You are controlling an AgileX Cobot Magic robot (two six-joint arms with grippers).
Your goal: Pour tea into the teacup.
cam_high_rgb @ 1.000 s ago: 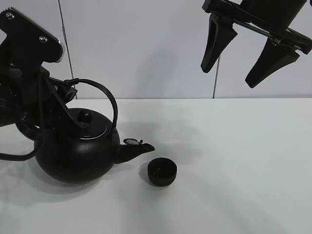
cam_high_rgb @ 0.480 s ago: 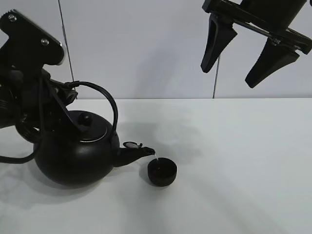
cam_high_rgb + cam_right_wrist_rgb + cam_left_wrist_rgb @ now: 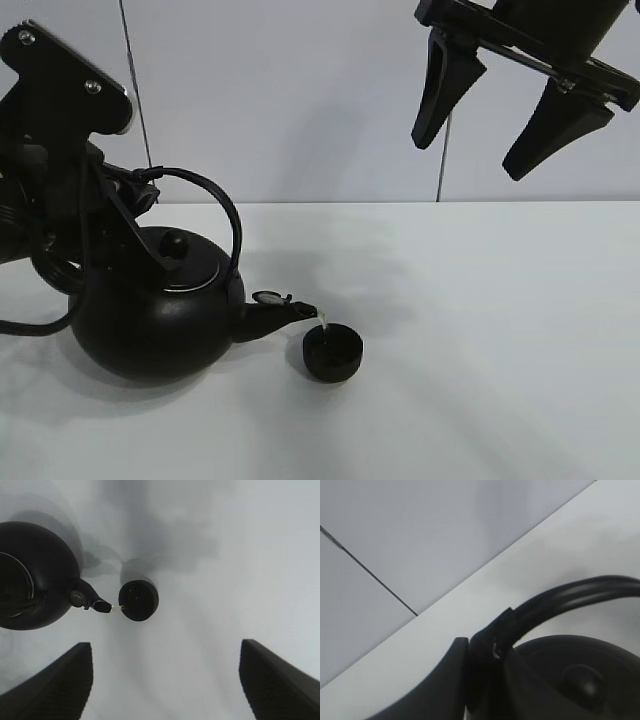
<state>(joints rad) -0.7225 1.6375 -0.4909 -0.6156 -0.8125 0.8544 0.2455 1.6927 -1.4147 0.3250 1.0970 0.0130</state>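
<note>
Left claw [image 3: 490,647] was clamped on the kettle handle [image 3: 215,195]; the spout [image 3: 270,315] was aimed right, over the teacup [image 3: 332,353], tea [image 3: 323,322] falling in. The right claw [image 3: 470,155] was held spread, well apart.

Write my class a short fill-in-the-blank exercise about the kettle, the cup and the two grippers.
1. The left gripper is shut on the kettle's ____.
2. A thin stream of ____ falls from the spout into the teacup.
3. The right gripper hangs high above the table, holding nothing, its jaws ____.

Missing words: handle; tea; open.
</note>
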